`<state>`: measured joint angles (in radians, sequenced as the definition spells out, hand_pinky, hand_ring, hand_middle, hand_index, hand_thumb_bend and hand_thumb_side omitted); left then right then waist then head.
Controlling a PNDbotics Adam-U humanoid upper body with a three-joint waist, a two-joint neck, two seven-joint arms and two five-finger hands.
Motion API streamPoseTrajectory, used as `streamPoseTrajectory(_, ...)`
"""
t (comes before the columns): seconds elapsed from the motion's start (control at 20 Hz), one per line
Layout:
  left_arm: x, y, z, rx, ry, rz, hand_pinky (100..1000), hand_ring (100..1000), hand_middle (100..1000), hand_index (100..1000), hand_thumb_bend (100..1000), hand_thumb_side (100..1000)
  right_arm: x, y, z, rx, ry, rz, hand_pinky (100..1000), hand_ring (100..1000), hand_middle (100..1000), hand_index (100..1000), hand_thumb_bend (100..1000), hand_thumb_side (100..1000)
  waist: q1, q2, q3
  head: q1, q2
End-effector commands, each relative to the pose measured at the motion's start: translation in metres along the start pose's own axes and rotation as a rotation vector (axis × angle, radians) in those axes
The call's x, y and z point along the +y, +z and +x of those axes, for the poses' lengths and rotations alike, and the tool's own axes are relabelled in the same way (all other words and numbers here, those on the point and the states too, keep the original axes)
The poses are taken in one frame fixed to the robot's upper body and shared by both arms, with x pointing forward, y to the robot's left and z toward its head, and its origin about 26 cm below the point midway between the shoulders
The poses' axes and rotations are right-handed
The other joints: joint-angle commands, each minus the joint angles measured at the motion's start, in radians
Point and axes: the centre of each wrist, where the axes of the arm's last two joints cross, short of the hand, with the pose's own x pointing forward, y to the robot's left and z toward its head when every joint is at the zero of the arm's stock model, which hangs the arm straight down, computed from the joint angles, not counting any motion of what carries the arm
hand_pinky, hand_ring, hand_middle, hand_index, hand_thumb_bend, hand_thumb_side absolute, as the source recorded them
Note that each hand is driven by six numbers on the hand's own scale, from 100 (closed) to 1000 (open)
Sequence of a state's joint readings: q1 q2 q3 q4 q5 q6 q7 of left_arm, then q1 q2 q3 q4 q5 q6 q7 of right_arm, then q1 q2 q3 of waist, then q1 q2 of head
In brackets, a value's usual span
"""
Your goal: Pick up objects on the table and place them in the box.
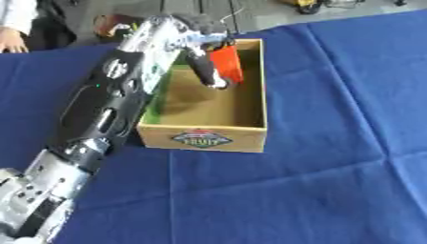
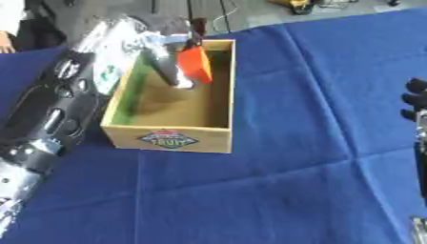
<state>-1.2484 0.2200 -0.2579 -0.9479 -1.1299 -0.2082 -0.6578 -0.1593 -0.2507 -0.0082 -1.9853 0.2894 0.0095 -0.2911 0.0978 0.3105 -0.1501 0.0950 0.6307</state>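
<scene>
- Left hand [image 1: 203, 45] over the box [image 1: 250, 125], fingers curled around an orange object [image 1: 228, 63] held inside it.
- Right hand [image 2: 415, 102] at right edge; finger state cannot tell.
- Box sits on blue-clothed table [image 1: 333, 181].

The left arm [image 1: 100, 114] lay along the box [image 1: 208, 136] on its left wall, blocking any way in from that side. Over the far end of the box the left hand [image 1: 196, 43] hung with its fingers [image 1: 208, 71] curled round an orange object [image 1: 227, 63], filling that end. Below and nearer than the fingers, the box floor stood open. To the right of the fingers, past the box's right wall, the blue surface [image 2: 317, 95] lay free across to the right hand [image 2: 414, 102] at the edge. The stretch nearer than the box was free too.
</scene>
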Motion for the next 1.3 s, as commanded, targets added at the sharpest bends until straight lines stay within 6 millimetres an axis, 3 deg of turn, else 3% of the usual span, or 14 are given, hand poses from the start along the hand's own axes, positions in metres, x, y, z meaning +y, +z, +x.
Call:
streamPoseTrajectory(0.05, 0.008, 0.0, -0.003, 0.013, -0.05, -0.002, 100, 305, 372, 573, 100, 275, -0.001, -0.004, 0.006, -0.025, 0.001, -0.004, 765, 815, 789, 857, 100, 1000, -0.005, -0.015, -0.002, 0.003, -0.005)
streamPoseTrajectory(0.25, 0.002, -0.007, 0.001, 0.007, -0.082, -0.05, 100, 351, 407, 608, 100, 308, -0.001, -0.004, 0.006, -0.023, 0.001, -0.004, 765, 815, 789, 858, 100, 1000, -0.004, -0.012, -0.006, 0.006, 0.002)
streamPoseTrajectory(0.35, -0.002, -0.011, 0.003, 0.002, -0.106, -0.09, 150, 428, 464, 663, 168, 405, -0.001, -0.004, 0.006, -0.024, 0.001, -0.003, 765, 814, 789, 858, 100, 1000, -0.003, -0.011, -0.008, 0.008, 0.01)
streamPoseTrajectory(0.55, -0.007, -0.014, 0.004, -0.005, -0.13, -0.141, 350, 580, 608, 822, 264, 592, 0.0, -0.004, 0.006, -0.023, 0.001, -0.002, 765, 814, 789, 858, 100, 1000, -0.002, -0.009, -0.01, 0.01, 0.017)
streamPoseTrajectory(0.65, -0.007, -0.014, 0.004, -0.006, -0.142, -0.149, 483, 724, 734, 896, 314, 671, 0.0, -0.003, 0.006, -0.022, 0.001, 0.0, 765, 814, 789, 859, 100, 1000, -0.001, -0.008, -0.01, 0.011, 0.019)
streamPoseTrajectory(0.85, -0.005, -0.013, 0.004, -0.004, -0.16, -0.173, 721, 899, 876, 997, 494, 813, 0.001, -0.003, 0.006, -0.017, 0.002, 0.005, 765, 814, 789, 858, 100, 1000, 0.002, -0.008, -0.01, 0.016, 0.019)
streamPoseTrajectory(0.9, -0.004, -0.013, 0.004, 0.002, -0.168, -0.179, 784, 946, 920, 1000, 583, 878, 0.001, -0.003, 0.006, -0.017, 0.002, 0.005, 765, 814, 789, 859, 100, 1000, 0.002, -0.009, -0.01, 0.017, 0.019)
streamPoseTrajectory(1.05, 0.001, -0.009, 0.003, 0.029, -0.176, -0.182, 846, 993, 972, 1000, 653, 918, 0.001, -0.002, 0.006, -0.016, 0.002, 0.007, 765, 814, 788, 858, 100, 1000, 0.002, -0.01, -0.009, 0.015, 0.019)
streamPoseTrajectory(1.15, 0.008, -0.005, 0.003, 0.06, -0.182, -0.153, 850, 997, 980, 1000, 654, 925, 0.001, -0.002, 0.006, -0.015, 0.002, 0.009, 765, 814, 788, 858, 100, 1000, 0.001, -0.011, -0.008, 0.015, 0.02)
streamPoseTrajectory(1.3, 0.037, 0.012, -0.004, 0.117, -0.175, -0.028, 843, 990, 970, 1000, 635, 940, 0.001, -0.001, 0.005, -0.01, 0.004, 0.006, 765, 814, 788, 858, 100, 1000, -0.003, -0.018, 0.001, 0.013, 0.035)
